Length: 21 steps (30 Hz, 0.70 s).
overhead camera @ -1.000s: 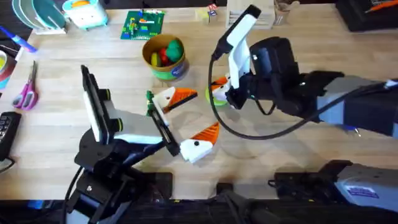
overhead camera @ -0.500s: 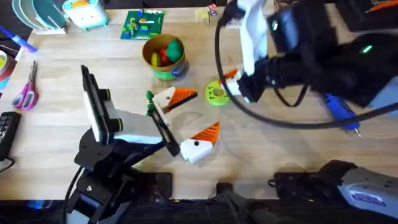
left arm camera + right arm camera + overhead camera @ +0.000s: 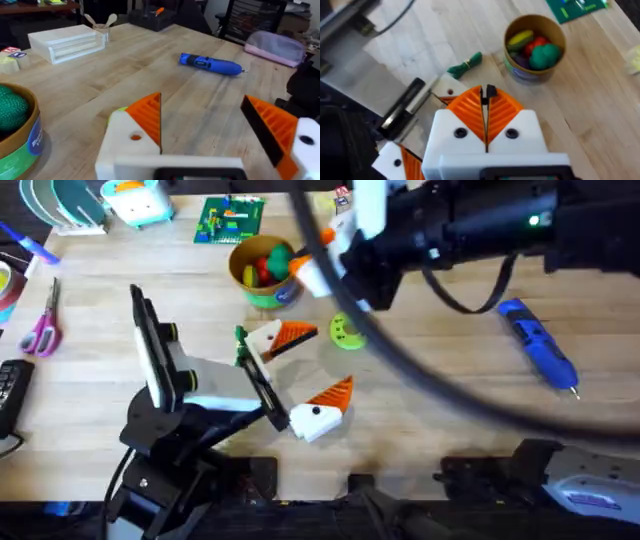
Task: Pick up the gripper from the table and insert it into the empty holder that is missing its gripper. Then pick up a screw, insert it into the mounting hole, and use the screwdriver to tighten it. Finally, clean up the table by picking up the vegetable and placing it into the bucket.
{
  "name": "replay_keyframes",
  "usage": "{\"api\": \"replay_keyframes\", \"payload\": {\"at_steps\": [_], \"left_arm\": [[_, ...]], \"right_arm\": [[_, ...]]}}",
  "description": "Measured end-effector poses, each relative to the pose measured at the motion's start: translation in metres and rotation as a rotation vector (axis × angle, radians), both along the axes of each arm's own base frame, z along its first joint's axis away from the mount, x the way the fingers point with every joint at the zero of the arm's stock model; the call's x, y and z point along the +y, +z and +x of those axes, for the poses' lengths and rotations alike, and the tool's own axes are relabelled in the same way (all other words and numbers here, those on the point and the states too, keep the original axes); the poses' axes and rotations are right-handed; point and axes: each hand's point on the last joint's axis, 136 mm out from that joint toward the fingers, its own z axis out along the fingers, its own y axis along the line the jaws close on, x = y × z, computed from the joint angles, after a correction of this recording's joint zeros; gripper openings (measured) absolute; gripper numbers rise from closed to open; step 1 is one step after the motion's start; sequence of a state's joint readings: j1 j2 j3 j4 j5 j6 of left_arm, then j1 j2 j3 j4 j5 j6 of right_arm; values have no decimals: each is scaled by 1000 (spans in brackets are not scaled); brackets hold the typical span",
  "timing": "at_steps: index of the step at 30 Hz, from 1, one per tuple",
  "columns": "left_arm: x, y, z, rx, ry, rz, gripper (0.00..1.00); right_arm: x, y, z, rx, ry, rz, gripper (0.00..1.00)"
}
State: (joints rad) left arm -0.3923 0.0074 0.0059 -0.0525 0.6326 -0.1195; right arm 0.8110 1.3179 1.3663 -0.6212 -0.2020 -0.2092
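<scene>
Right arm raised over the far middle of the table (image 3: 430,390), large and dark under the overhead camera. Right gripper (image 3: 485,107): orange pads pressed together, a small dark thing, perhaps a screw (image 3: 491,92), nipped at the tips; too small to be sure what it is. In the overhead view this gripper (image 3: 312,273) hangs just beside the bucket (image 3: 265,272), on its right.

Left gripper (image 3: 305,375) rests low near table centre, jaws wide apart, nothing between them. Both its white finger blocks carry orange pads (image 3: 149,115); one finger lies near the bucket side, the other nearer the bases.

Bucket stands upright at the far middle. Inside it, seen from the right wrist: a yellow piece, a red piece, a green ball (image 3: 544,55) and something dark.

Green vegetable (image 3: 465,65) with a stem lies on the table between the bucket and the left gripper's far finger; in the overhead view a small green bit (image 3: 240,337) shows there.

Green disc (image 3: 347,332) sits flat, right of that finger.

Screwdriver (image 3: 537,348) lies on the table at the right, well apart from both grippers, tip pointing toward the near edge.

Scissors (image 3: 43,328) at far left.
</scene>
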Motion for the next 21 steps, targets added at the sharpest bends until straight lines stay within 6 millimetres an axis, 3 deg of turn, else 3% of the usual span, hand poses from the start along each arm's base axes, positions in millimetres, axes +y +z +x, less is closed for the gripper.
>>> {"api": "replay_keyframes", "payload": {"at_steps": [5, 9, 21], "left_arm": [[0, 0, 0, 0, 0, 0, 994], [0, 0, 0, 0, 0, 0, 993], [0, 0, 0, 0, 0, 0, 992]], "right_arm": [[31, 5, -40, 0, 126, 10, 7], [45, -1, -56, 10, 178, 2, 7], [66, -38, -50, 117, 145, -45, 7]]}}
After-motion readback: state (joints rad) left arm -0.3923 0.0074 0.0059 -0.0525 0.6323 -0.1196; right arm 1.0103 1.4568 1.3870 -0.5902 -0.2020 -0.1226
